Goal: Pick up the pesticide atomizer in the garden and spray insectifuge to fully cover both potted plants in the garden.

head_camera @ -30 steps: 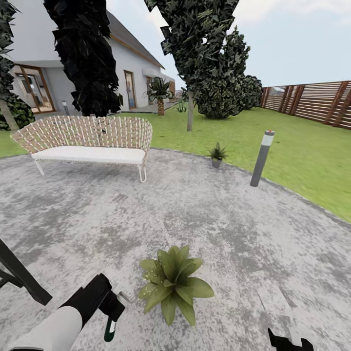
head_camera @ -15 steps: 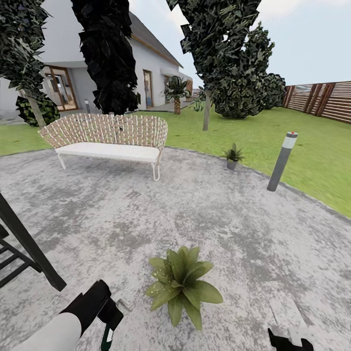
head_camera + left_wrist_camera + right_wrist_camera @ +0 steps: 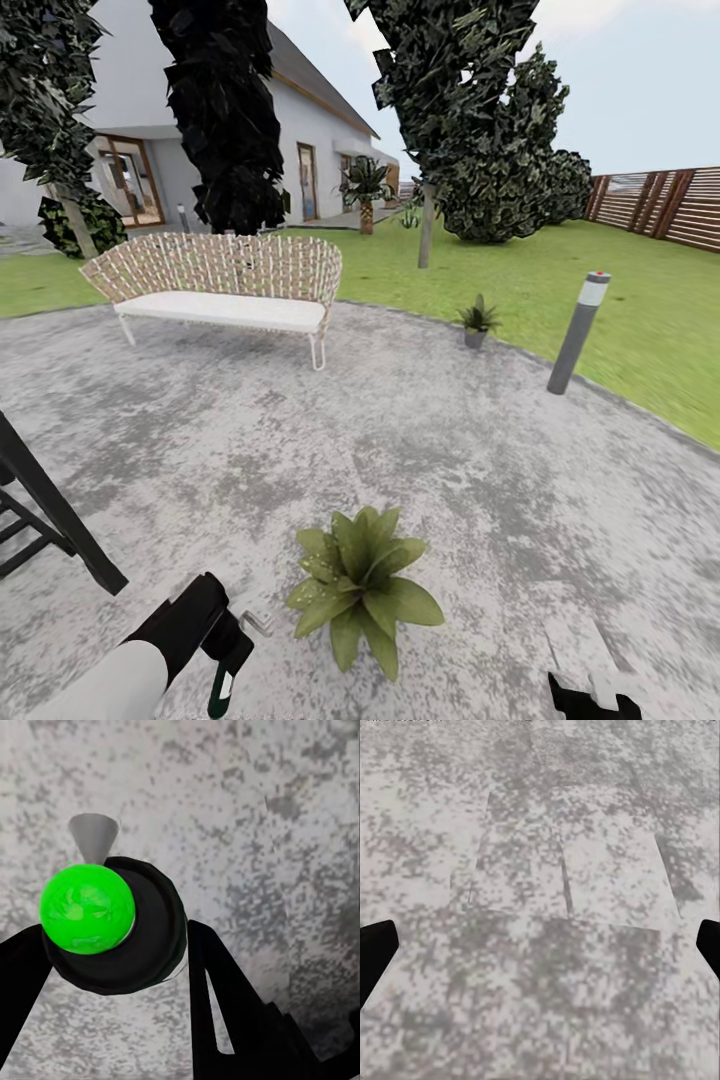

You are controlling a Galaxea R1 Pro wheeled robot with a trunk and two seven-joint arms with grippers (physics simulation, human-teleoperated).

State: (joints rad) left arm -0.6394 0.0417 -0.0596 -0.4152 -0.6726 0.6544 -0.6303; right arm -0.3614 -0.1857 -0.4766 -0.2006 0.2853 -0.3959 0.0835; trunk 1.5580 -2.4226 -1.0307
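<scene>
The left gripper [image 3: 228, 640] is clamped on the pesticide atomizer [image 3: 222, 688], low at the near left of the stone patio [image 3: 480, 470]; in the head view the dark-green bottle hangs below the fingers and its pale spray head [image 3: 257, 620] points right toward the near potted plant [image 3: 362, 585], which stands just beside it. From the left wrist, the bottle shows end-on as a dark round body with a bright green cap [image 3: 87, 907] and a pale nozzle cone [image 3: 93, 836], held between the two black fingers [image 3: 240, 1012] over mottled grey paving. The right gripper [image 3: 590, 700] sits low at the near right, well apart from the plant; its wrist view shows its fingertips [image 3: 375, 949] at the two edges of the picture with bare paving between them, so it is spread wide and holds nothing. The second potted plant [image 3: 477, 322] stands far off at the patio's right edge, near the grey bollard light [image 3: 577, 333] and right of the wicker bench [image 3: 225, 285]. The step in hand looks to be spraying the near plant — pickup is done. I see no mist, so I cannot tell whether this plant is covered yet. The next move calls for sweeping the nozzle across every leaf, then driving to the far plant — a long way across the patio.
</scene>
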